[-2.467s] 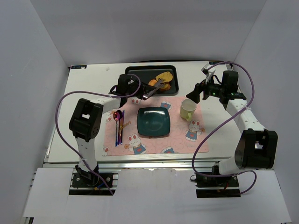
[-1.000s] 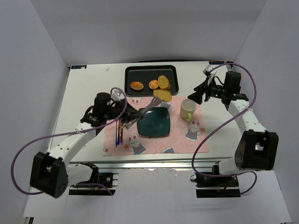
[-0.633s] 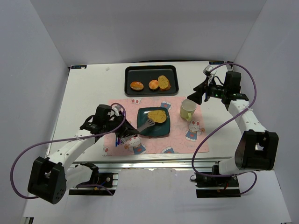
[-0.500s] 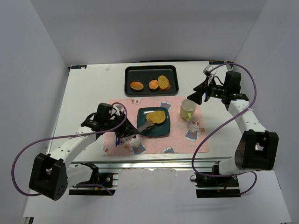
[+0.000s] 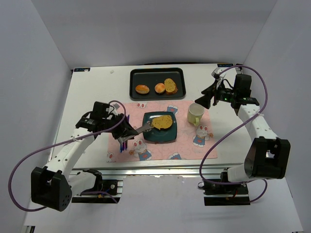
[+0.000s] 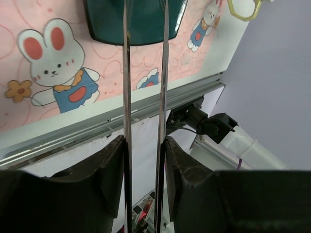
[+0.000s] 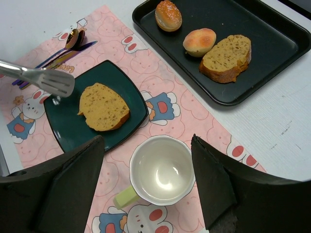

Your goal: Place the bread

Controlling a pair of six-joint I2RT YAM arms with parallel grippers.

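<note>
A slice of brown bread (image 5: 164,121) lies flat on the dark teal plate (image 5: 158,135) in the middle of the pink placemat; it also shows in the right wrist view (image 7: 103,107) on the plate (image 7: 68,124). My left gripper (image 5: 124,130) is shut on metal tongs (image 5: 144,127), whose empty tips hover at the plate's left edge. In the left wrist view the two tong arms (image 6: 127,97) run between my gripper (image 6: 145,145) toward the plate (image 6: 136,24). My right gripper (image 5: 208,97) is open and empty, above the cup.
A black tray (image 5: 158,83) at the back holds two small buns and another bread slice (image 7: 226,58). A white cup with a green handle (image 5: 195,114) stands right of the plate, below my right gripper (image 7: 146,141). Cutlery (image 7: 68,46) lies on the mat's left side.
The left arm carried the bread slice in the tongs from the tray to the plate, let it go, and drew the tongs back to the left. The right arm has not moved.
</note>
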